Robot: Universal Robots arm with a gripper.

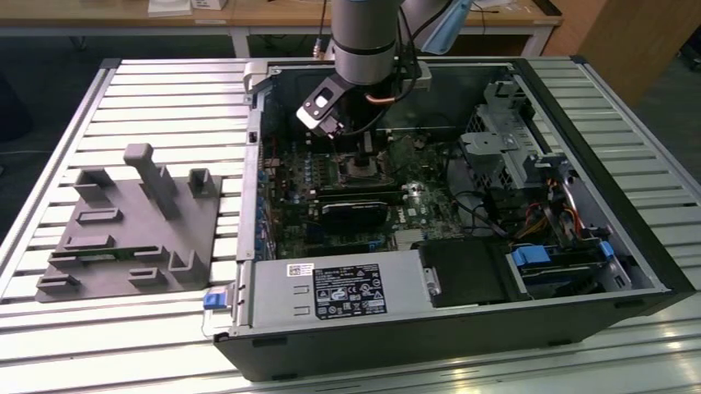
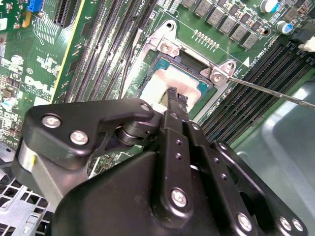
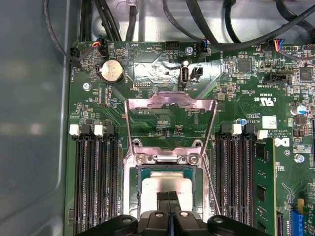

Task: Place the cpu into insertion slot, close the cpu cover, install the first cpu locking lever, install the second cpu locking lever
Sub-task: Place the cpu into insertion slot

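The exterior view gave the whole scene: the arm (image 1: 362,33) hung down into an open pc case (image 1: 438,345) lying on a slatted table (image 1: 164,98), with a grey fixture plate (image 1: 131,222) on the exterior view's left, well apart from the case. The first wrist view showed what the ext. view did not — the cpu cover (image 3: 170,104) stood lifted on its hinge at one edge of the insertion slot (image 3: 130,182), and a thin wire lever (image 3: 211,189) stood free just beside the slot. The cpu (image 3: 165,183), a pale silver-beige square, lay flat inside the slot with its face bare. The gripper (image 3: 168,195) was over the cpu's face w/ both fingertips pressed together and nothing between them; whether they touched the chip I could not tell. In the second wrist view the black gripper body hid a good part of the cpu. Long black memory slots (image 3: 96,182) ran on both sides of the socket — a round coin battery (image 3: 112,71) sat on the green board past the lifted cover, and black cables (image 3: 221,29) ran near the board's edge.
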